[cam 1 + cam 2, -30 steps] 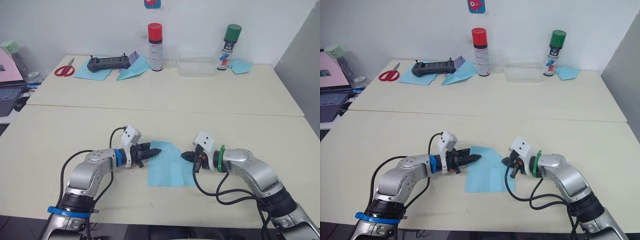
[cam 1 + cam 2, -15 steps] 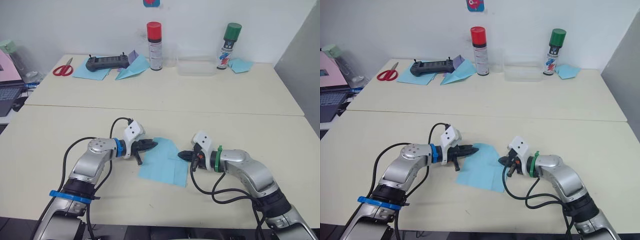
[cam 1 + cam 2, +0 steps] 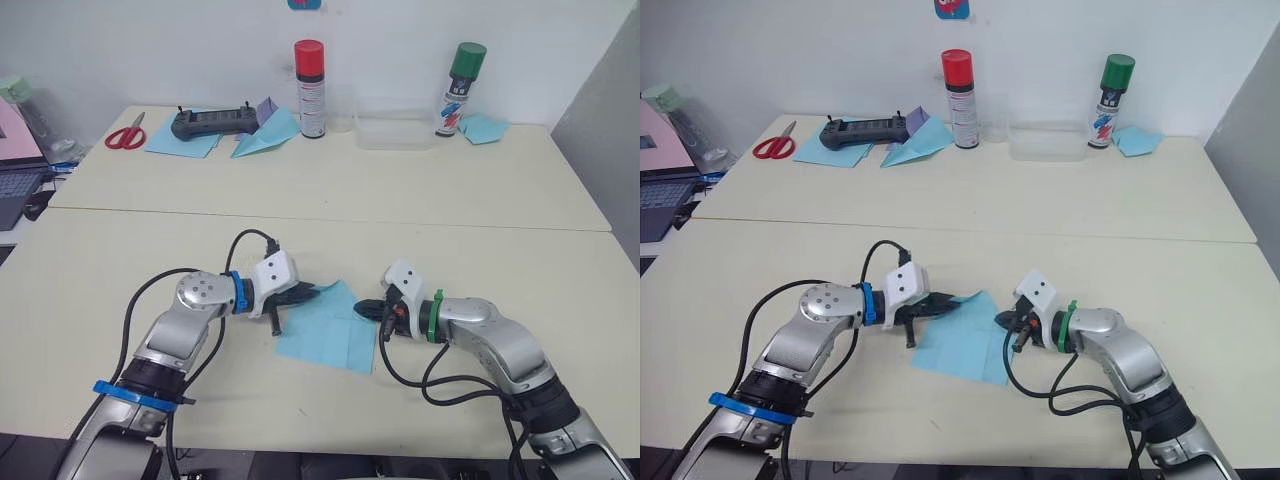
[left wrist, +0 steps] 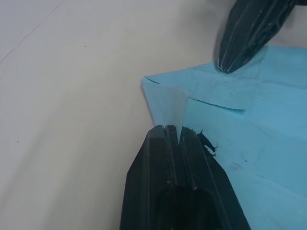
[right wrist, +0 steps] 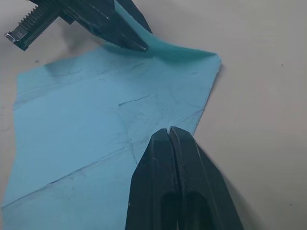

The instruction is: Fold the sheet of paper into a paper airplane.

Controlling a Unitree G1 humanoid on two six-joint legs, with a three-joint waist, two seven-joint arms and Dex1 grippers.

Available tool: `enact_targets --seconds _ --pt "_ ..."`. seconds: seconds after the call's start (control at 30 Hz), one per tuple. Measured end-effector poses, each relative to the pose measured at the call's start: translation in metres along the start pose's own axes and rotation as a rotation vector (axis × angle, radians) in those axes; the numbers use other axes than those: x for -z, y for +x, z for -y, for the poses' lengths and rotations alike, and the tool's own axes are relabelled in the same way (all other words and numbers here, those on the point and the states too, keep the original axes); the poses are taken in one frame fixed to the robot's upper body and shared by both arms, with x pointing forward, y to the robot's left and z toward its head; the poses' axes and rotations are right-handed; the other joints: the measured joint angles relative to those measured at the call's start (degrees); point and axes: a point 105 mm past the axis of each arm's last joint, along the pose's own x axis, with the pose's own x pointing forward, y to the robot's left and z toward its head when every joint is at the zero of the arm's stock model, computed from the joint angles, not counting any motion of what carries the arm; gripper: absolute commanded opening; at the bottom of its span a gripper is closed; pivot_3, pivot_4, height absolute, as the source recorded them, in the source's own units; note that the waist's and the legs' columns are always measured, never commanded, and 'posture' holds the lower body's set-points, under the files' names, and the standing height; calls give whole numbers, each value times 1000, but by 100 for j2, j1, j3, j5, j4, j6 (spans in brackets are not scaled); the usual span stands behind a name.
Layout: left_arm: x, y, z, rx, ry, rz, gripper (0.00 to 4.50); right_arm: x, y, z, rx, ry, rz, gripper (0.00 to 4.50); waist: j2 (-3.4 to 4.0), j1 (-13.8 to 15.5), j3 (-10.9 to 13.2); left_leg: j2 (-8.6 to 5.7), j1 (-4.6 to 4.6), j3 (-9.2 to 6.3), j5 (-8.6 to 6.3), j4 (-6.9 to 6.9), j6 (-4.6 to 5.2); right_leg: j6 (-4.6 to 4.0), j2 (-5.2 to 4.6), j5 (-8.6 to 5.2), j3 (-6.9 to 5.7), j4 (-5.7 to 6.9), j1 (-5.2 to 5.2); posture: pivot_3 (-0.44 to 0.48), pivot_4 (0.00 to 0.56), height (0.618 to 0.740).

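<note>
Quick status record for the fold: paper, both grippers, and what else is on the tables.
Paper: thin light-blue creased sheet of paper lying on the near table, far-left corner lifted
Left gripper: shut on the sheet's lifted corner
Right gripper: shut, tips pressing on the sheet's right edge
Fold stage: early; no pointed plane shape yet
Far table: red scissors, black controller, red-capped spray can, green-capped spray can, clear plastic box

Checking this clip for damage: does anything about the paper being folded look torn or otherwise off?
Yes. The sheet of paper has a small ragged tear right beside the left gripper, which pinches a lifted corner. The right gripper presses the opposite edge.
</note>
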Motion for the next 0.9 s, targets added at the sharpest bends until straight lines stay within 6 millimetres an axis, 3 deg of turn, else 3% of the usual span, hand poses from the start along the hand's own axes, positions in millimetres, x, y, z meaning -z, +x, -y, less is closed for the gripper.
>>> enact_targets --seconds 0.53,0.9 --pt "-3 7 -2 93 142 -79 34 -7 9 5 20 36 31 0 4 15 -2 -3 0 -1 1 8 1 5 0 3 -1 3 6 0 150 740" --pt "-6 13 -10 68 58 -48 34 -17 15 10 41 43 63 0 6 49 -1 -4 -3 -3 1 14 1 9 0 6 -3 5 6 0 150 740"
